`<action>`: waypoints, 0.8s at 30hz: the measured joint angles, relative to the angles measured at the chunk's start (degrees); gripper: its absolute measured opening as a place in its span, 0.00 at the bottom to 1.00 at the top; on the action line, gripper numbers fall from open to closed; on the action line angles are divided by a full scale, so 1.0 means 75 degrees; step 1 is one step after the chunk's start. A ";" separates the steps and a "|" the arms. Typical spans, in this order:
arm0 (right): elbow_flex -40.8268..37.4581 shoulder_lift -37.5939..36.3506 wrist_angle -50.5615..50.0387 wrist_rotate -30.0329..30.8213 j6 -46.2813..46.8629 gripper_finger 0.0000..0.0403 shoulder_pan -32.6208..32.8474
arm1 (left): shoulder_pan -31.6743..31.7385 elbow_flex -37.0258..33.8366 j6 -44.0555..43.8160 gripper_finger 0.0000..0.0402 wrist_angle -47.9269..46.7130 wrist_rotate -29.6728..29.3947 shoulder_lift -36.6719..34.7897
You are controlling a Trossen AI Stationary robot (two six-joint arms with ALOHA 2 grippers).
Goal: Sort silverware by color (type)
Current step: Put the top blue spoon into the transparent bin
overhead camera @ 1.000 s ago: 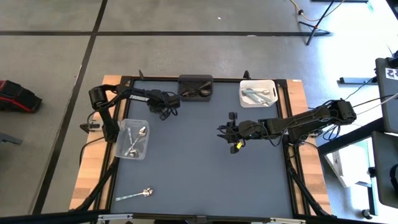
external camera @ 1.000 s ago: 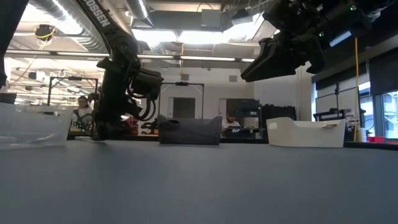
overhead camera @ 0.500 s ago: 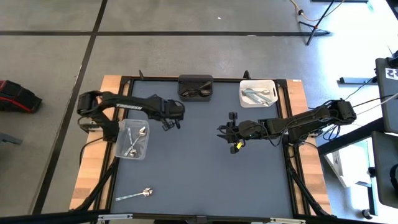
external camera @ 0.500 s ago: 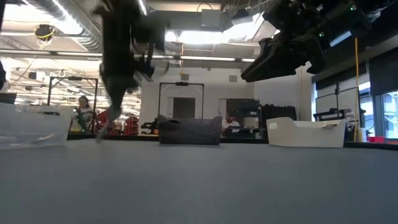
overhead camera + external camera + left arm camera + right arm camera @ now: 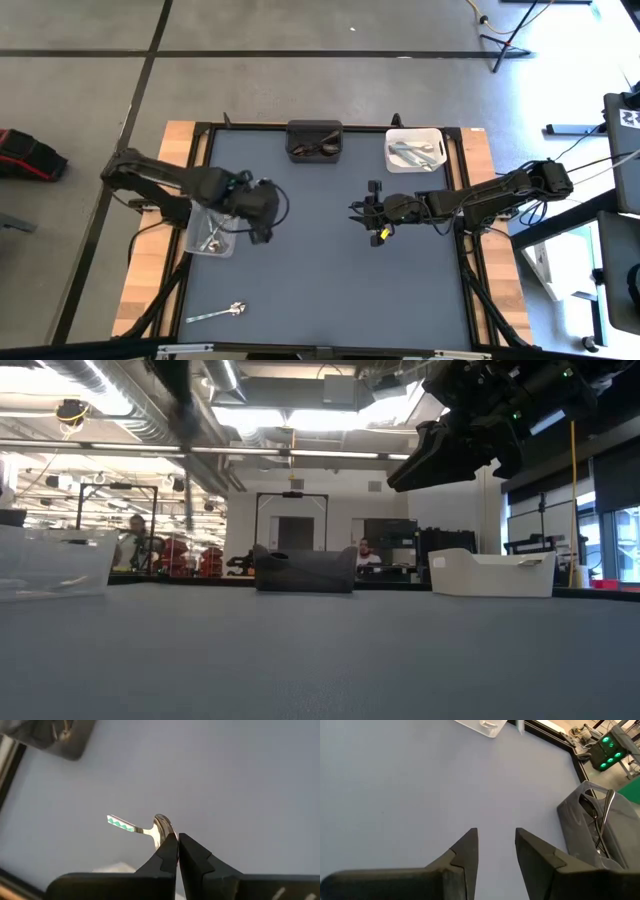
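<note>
Since a second ago our left gripper (image 5: pixel 262 236) has swung from beside the black bin (image 5: pixel 315 141) down to the right edge of the clear bin (image 5: pixel 214 225), fingers (image 5: pixel 167 855) pinched shut on a silver spoon (image 5: pixel 159 827). Our right gripper (image 5: pixel 368 215) hangs mid-table, fingers parted and empty. We see more spoons in the clear bin, dark pieces in the black bin, pale-handled ones in the white bin (image 5: pixel 415 150), and one spoon (image 5: pixel 218 313) loose on the table (image 5: pixel 330 280) near the front.
</note>
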 joint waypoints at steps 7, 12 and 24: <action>0.0000 0.0000 0.0011 0.0002 -0.0001 0.30 0.0001 | -0.1433 0.0967 -0.2200 0.01 -0.1767 0.0209 -0.0022; 0.0000 0.0000 0.0041 0.0002 -0.0001 0.30 0.0001 | -0.2187 0.0515 -0.3278 0.01 -0.1835 0.0192 -0.0111; 0.0000 0.0000 0.0265 -0.0039 0.0328 0.30 0.0001 | -0.3380 -0.1934 -0.3771 0.01 -0.1835 0.0406 -0.0422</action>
